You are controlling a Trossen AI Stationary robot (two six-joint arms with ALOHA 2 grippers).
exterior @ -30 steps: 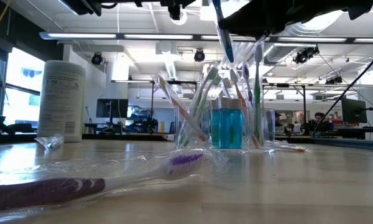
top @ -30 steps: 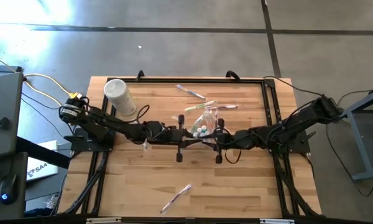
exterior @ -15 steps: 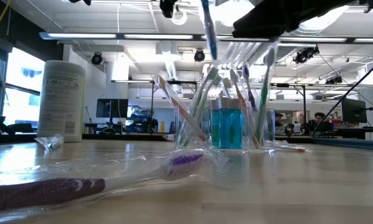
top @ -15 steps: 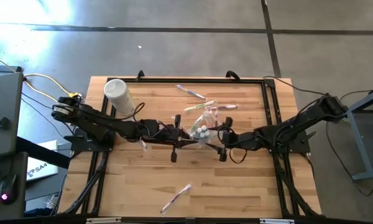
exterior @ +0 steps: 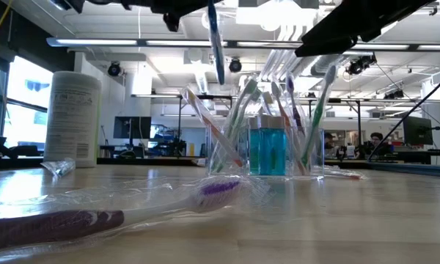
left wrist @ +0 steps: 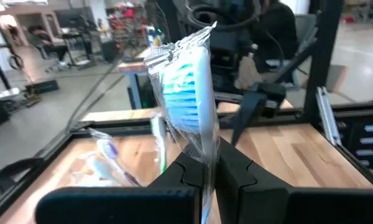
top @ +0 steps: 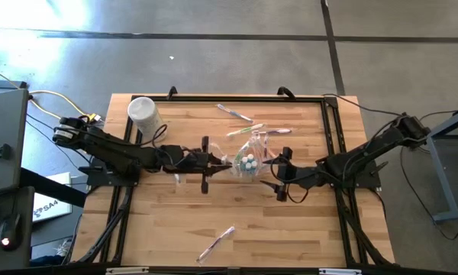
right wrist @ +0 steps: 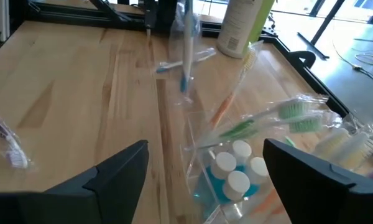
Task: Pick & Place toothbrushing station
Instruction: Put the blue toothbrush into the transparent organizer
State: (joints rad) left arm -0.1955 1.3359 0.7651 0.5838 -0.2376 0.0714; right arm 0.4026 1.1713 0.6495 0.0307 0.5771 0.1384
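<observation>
Pulled back toward its own side of the table, left gripper [top: 216, 160] still close beside the toothbrushing station [top: 248, 163], clamped on a wrapped blue-bristled toothbrush [left wrist: 188, 93] carried off from above the holder. Withdrawn the other way, right gripper [top: 269, 174], fingers [right wrist: 115, 169] now spread wide after being nearly closed a second ago. Left leaning in the holder beside the right gripper, a green toothbrush [exterior: 319, 121].
</observation>
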